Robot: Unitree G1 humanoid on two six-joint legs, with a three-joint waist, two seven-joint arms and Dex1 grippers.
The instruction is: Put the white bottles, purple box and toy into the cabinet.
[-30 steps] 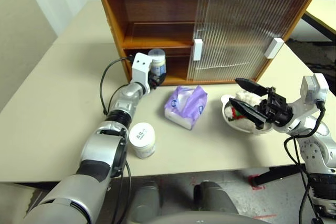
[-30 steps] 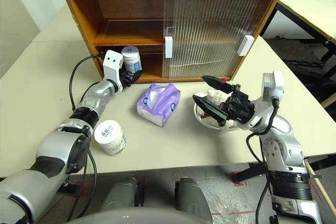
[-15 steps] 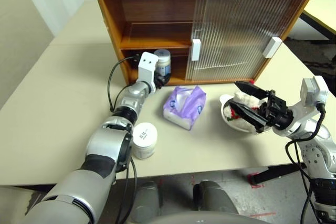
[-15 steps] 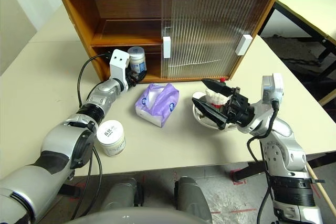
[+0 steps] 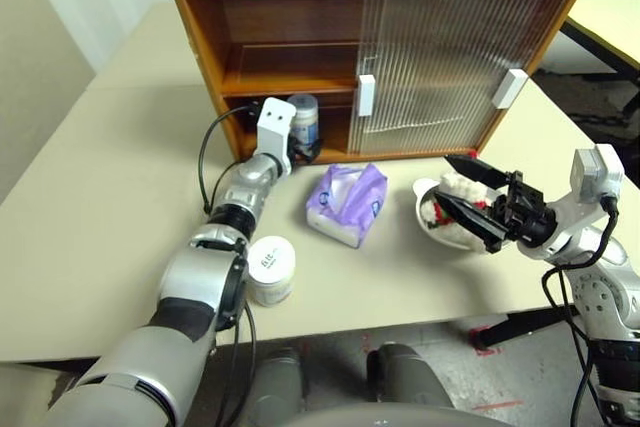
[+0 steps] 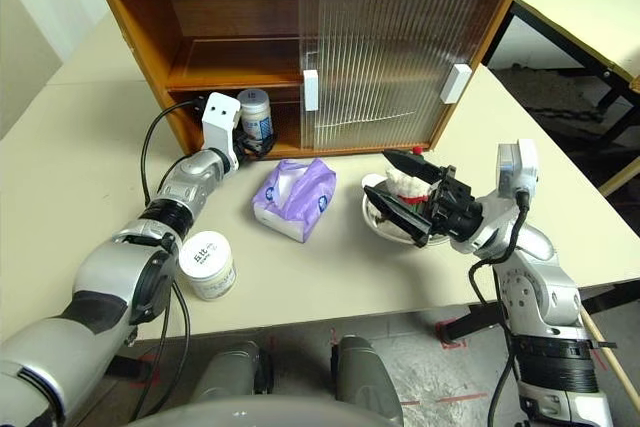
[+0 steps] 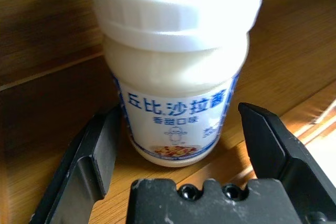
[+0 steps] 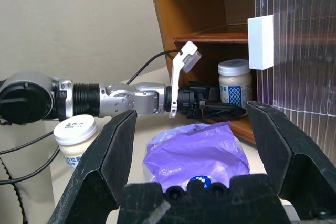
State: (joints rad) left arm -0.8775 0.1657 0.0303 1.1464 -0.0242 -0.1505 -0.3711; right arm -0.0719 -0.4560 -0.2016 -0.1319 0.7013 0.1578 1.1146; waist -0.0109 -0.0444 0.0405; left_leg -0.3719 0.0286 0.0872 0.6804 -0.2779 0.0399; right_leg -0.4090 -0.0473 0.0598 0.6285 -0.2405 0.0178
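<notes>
One white bottle stands upright on the lower shelf in the open left half of the cabinet. My left gripper reaches in around it, open. In the left wrist view the bottle stands between the two fingers with a gap on one side. The other white bottle stands on the table beside my left forearm. The purple box lies in front of the cabinet. The toy rests in a white dish, partly hidden by my right gripper, which hovers open just above it.
The white dish sits at the right of the table. Ribbed sliding doors with white handles cover the cabinet's right half. The upper shelf on the open side holds nothing. A second table stands at the far right.
My left gripper's fingers have spread apart from the bottle on the lower shelf. The camera has shifted slightly. My right arm has stayed in place.
</notes>
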